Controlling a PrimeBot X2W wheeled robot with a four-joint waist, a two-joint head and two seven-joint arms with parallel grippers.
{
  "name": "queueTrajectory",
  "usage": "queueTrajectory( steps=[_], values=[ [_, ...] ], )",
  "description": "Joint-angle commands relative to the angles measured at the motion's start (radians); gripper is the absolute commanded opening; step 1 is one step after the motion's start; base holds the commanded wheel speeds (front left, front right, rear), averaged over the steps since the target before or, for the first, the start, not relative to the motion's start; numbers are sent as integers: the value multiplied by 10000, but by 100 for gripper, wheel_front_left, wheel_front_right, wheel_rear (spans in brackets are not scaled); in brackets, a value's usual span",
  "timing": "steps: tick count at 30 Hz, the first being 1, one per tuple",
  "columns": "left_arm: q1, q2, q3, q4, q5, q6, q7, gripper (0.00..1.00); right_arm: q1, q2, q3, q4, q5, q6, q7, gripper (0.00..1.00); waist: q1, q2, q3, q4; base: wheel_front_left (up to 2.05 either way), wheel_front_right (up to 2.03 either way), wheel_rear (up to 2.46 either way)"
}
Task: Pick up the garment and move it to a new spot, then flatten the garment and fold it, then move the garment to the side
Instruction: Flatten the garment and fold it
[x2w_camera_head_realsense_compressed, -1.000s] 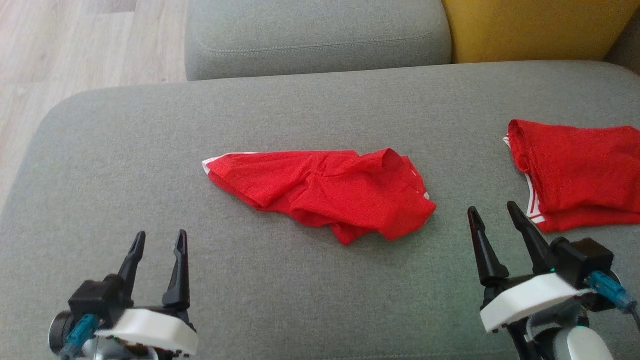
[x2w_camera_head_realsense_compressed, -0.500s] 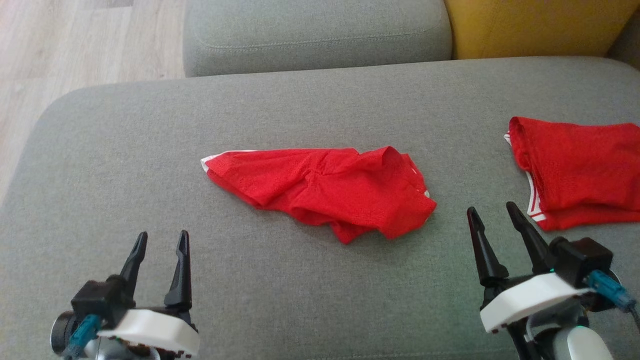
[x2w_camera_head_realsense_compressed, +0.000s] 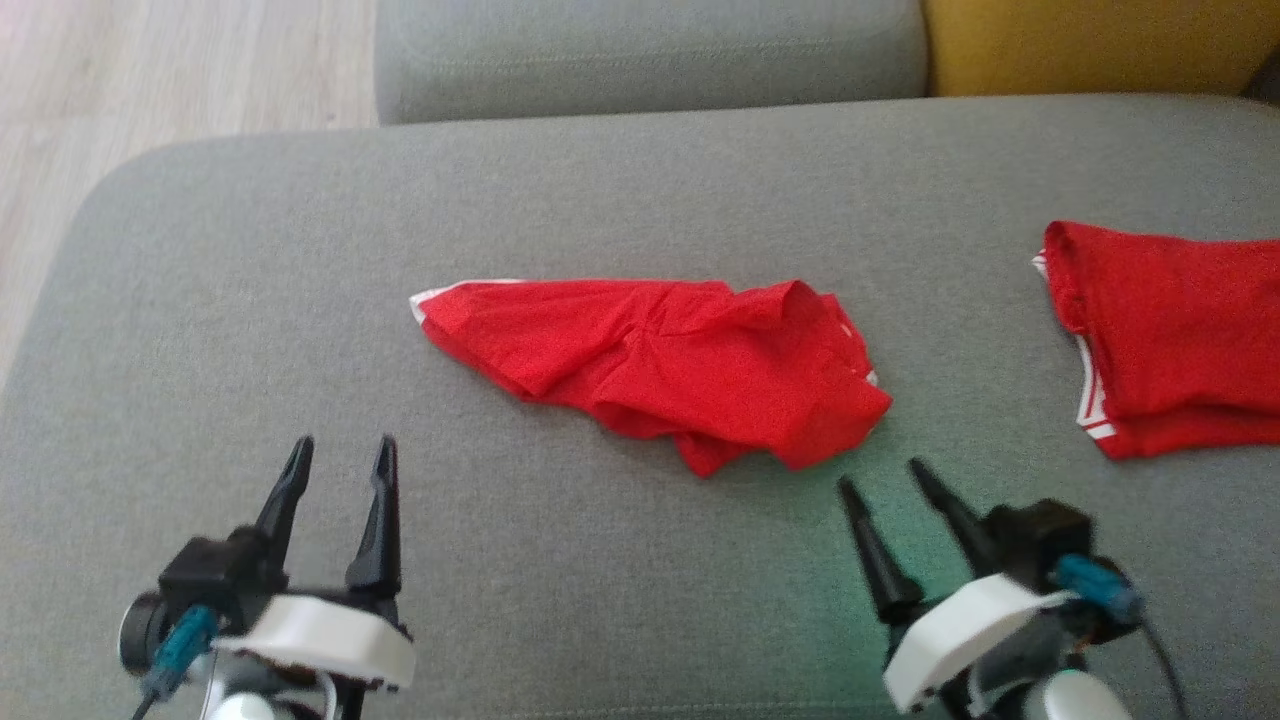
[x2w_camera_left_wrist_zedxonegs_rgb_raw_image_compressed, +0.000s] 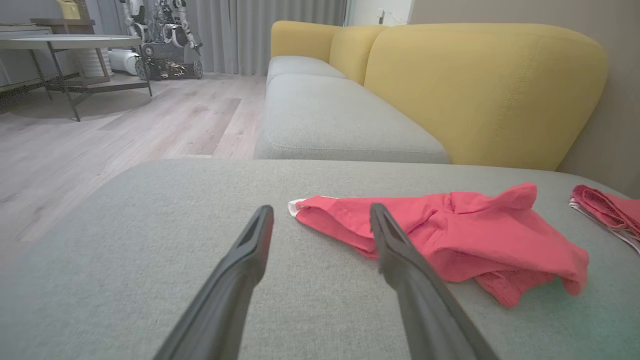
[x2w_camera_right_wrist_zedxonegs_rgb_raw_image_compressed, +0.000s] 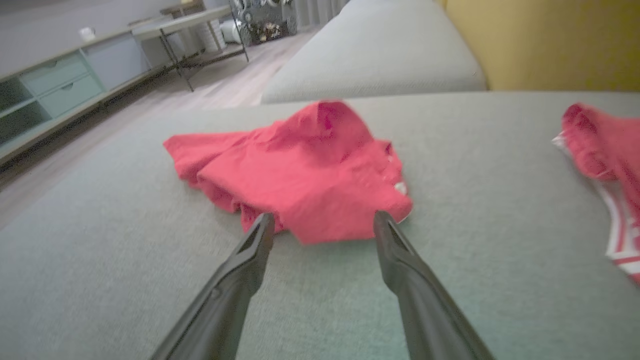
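A crumpled red garment (x2w_camera_head_realsense_compressed: 660, 365) with white trim lies in the middle of the grey sofa cushion (x2w_camera_head_realsense_compressed: 600, 200). It also appears in the left wrist view as the red garment (x2w_camera_left_wrist_zedxonegs_rgb_raw_image_compressed: 450, 235) and in the right wrist view as the garment (x2w_camera_right_wrist_zedxonegs_rgb_raw_image_compressed: 300, 170). My left gripper (x2w_camera_head_realsense_compressed: 340, 450) stands open near the front left, well short of the cloth's left end. My right gripper (x2w_camera_head_realsense_compressed: 885, 475) is open too, its tips just in front of the garment's near right corner, not touching. Both hold nothing.
A second red garment (x2w_camera_head_realsense_compressed: 1170, 340) with white stripes lies folded at the cushion's right edge. Another grey seat cushion (x2w_camera_head_realsense_compressed: 640, 50) and a yellow backrest (x2w_camera_head_realsense_compressed: 1100, 40) lie beyond. Wooden floor (x2w_camera_head_realsense_compressed: 150, 70) drops off at the left.
My right gripper has swung left and down toward the garment's near right corner. The left gripper has edged slightly forward. The head camera has shifted a little.
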Motion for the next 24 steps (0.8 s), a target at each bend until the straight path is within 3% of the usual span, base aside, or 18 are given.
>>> queueTrajectory(
  steps=[1, 8, 13, 14, 15, 19, 24],
  values=[
    [-708, 122, 319, -357, 36, -30, -105, 100, -620, -26, 369, -119, -38, -9, -18, 100, 0, 0, 194, 176, 0, 0, 0],
    [-1301, -25, 83, -271, 135, -131, -282, 100, -1683, -38, 1059, 1617, -295, -9, -480, 100, 0, 0, 877, 713, 0, 0, 0],
    [-1587, -15, 85, 31, 116, -260, -451, 100, -2351, -35, 946, 2679, -434, -9, -835, 100, 0, 0, 1171, 921, 0, 0, 0],
    [-1630, -14, 100, 69, 111, -271, -479, 100, -2457, -35, 922, 2844, -426, -9, -901, 47, 0, 0, 1221, 936, 0, 0, 0],
    [-1672, -14, 116, 104, 112, -275, -506, 100, -2556, -33, 871, 2994, -404, -9, -976, 0, 0, 0, 1255, 941, 0, 0, 0],
    [-1778, -4, 130, 193, 192, -248, -583, 100, -2853, -30, 763, 3201, -265, -9, -1334, 0, 0, 0, 1347, 921, 0, 0, 0],
    [-1815, -2, 164, 216, 232, -201, -637, 100, -3034, -28, 676, 2425, -115, -9, -1554, 0, 0, 0, 1410, 762, 0, 0, 0]
  ],
)
